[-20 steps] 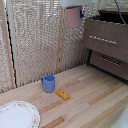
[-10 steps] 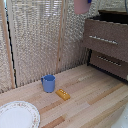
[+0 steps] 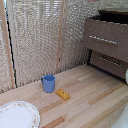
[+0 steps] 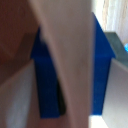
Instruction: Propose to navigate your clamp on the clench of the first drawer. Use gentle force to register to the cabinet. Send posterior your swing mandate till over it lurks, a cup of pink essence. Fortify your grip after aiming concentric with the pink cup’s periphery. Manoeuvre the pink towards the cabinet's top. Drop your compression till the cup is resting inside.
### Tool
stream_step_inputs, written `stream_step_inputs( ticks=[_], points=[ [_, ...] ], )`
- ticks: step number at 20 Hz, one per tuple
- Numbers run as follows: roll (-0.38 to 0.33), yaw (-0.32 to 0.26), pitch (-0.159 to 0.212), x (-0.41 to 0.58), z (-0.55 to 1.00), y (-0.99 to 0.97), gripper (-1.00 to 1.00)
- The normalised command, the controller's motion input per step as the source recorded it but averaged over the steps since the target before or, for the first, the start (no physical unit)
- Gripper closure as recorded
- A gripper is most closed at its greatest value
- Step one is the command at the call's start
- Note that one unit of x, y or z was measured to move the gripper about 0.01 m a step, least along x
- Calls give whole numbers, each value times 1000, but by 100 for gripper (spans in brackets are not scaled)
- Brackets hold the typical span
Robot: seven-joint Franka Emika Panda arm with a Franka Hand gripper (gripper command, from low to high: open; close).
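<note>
Over the last second the pink cup [image 4: 67,35] has risen from the upper centre of the exterior view and passed mostly out of its top edge, so little of cup or arm can be made out there now. In the wrist view the clamp [image 4: 73,75] is closed on the cup's wall, a pale pink band across the frame centre between the blue fingers [image 4: 46,75]. The first drawer [image 3: 106,37] stands pulled open at the upper right of the exterior view, so the transfer toward the cabinet [image 3: 111,64] appears under way, with release still outstanding.

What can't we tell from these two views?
- Arm, jaws: mostly beyond the exterior view's top edge.
- Pink cup: wrist view blurred; only a pale shape between blue fingers; grip unclear.
- Cabinet: cut off by the exterior view's right edge.
</note>
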Motion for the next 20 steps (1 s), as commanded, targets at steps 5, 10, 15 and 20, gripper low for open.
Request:
stream_step_inputs(
  ticks=[5, 10, 15, 20],
  points=[
    [80, -81, 59, -13, 22, -835, 100],
    [93, -68, 51, 0, -6, -823, 100],
    [85, -85, 26, 0, -143, -789, 100],
    [34, -15, -19, 0, -226, -558, 100]
  ],
)
